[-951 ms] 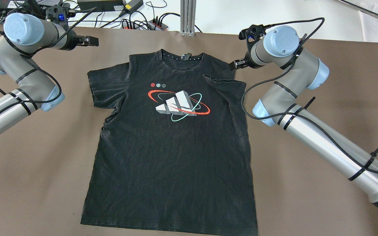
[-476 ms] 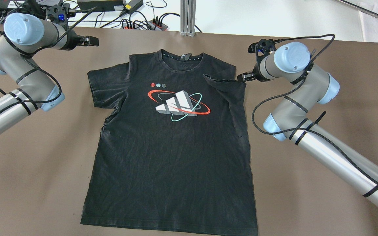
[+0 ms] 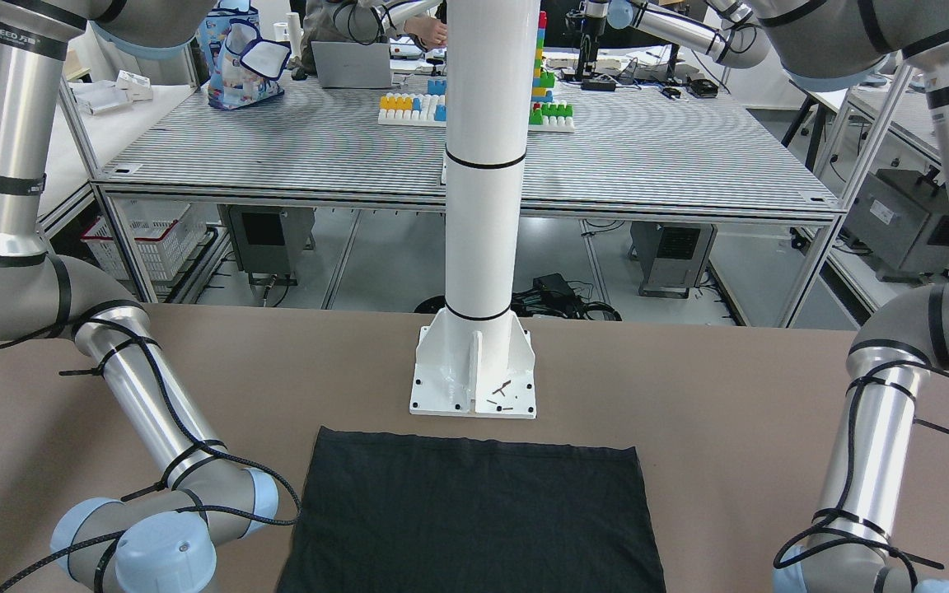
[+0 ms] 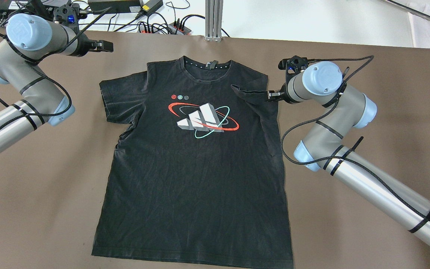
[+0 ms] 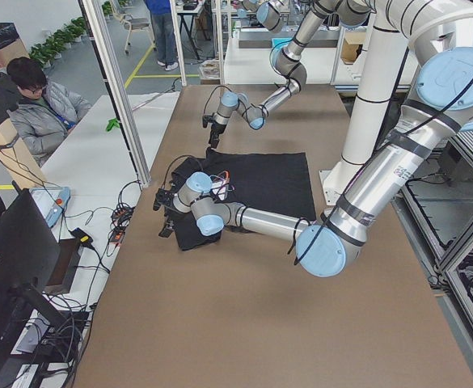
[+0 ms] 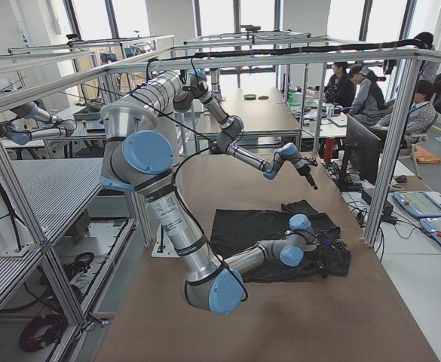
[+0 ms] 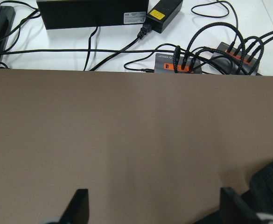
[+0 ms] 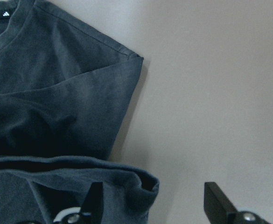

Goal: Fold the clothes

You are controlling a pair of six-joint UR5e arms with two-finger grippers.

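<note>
The clothes are one black T-shirt (image 4: 196, 164) with a red, white and teal print, lying flat and face up on the brown table (image 4: 368, 149). From the front-facing view only its plain hem end (image 3: 474, 511) shows. Its sleeve (image 4: 254, 93) on my right arm's side is folded in over the chest. My right gripper (image 4: 270, 95) hovers at that folded sleeve's outer edge, open; in the right wrist view the sleeve's hemmed corner (image 8: 143, 184) lies between the spread fingers (image 8: 93, 201). My left gripper (image 4: 106, 46) is open over bare table beyond the other sleeve (image 4: 116, 99), holding nothing.
Power strips (image 4: 162, 28), adapters and cables lie just past the table's far edge, beside an aluminium post (image 4: 214, 18). A white pillar (image 3: 483, 165) on a base plate (image 3: 474, 387) stands at the shirt's hem end. People sit at desks (image 5: 38, 105) beyond the table.
My right gripper has swung from beside the shirt's shoulder down and inward to the folded sleeve's edge. The left arm has barely moved. The shirt lies as before.
</note>
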